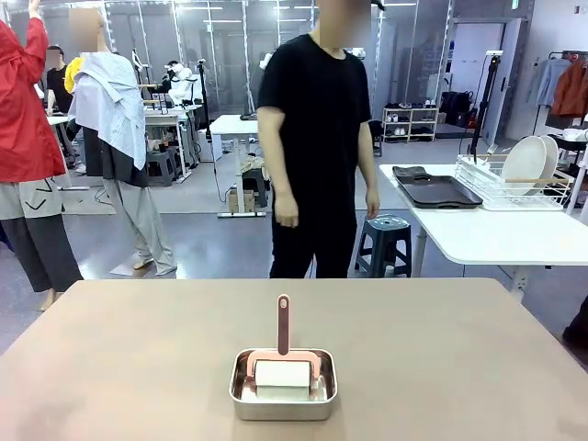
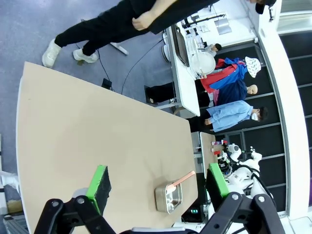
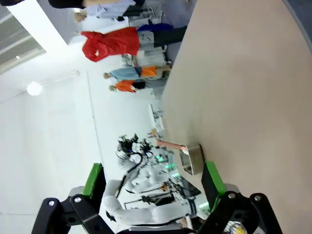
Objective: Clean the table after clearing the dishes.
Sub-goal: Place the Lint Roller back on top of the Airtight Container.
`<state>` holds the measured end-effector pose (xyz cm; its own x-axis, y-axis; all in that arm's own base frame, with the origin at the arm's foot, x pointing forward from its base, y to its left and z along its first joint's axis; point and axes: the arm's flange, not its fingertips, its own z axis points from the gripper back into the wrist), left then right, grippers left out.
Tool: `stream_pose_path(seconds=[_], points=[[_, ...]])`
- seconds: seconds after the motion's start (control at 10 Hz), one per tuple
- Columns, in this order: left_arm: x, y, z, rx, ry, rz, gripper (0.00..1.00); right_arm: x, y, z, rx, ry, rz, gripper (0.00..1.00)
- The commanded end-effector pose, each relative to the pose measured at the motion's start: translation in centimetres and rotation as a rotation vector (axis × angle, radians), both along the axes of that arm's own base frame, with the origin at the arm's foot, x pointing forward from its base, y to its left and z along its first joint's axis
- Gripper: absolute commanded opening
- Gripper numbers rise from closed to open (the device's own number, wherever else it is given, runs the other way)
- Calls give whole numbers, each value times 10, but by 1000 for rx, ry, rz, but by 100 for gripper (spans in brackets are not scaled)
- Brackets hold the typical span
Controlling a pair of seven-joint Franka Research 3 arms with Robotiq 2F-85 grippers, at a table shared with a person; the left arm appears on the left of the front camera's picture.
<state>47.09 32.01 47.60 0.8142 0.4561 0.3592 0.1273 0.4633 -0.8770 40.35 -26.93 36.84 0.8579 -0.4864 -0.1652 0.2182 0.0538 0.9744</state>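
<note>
1. Steel pan (image 1: 282,384) sits nearest the camera, at the near middle of the table (image 1: 138,349); small, square, shiny.
2. In the pan: a cleaning tool with a white roller (image 1: 283,375), pink frame and a pink handle (image 1: 283,323) sticking up toward the far side.
3. Rest of the beige-brown top is bare.
4. Left gripper (image 2: 157,185) in its wrist view: jaws wide apart, green pads, holding nothing, above the table with the pan seen between the fingers.
5. Right gripper (image 3: 153,181) in its wrist view: jaws spread wide, nothing held, pan seen beyond the fingers.
6. Person in black (image 1: 312,138) stands at the far side, arms down, hands free.
7. Dishes: white plates (image 1: 529,163) stand in a wire rack (image 1: 510,188) on the white side table (image 1: 487,234), far right; dark trays (image 1: 434,188) lie stacked just left of the rack.
</note>
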Motion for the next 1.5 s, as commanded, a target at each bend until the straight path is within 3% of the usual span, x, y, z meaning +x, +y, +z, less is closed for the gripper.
stream_pose_path(seconds=[0.0, 1.4], points=[[-2, 1, 2, 9, -3, 0, 100, -3, -1, 9, -42, -28, 47, 100], [-2, 1, 2, 9, -3, 0, 100, -3, -1, 9, -42, -28, 47, 100]])
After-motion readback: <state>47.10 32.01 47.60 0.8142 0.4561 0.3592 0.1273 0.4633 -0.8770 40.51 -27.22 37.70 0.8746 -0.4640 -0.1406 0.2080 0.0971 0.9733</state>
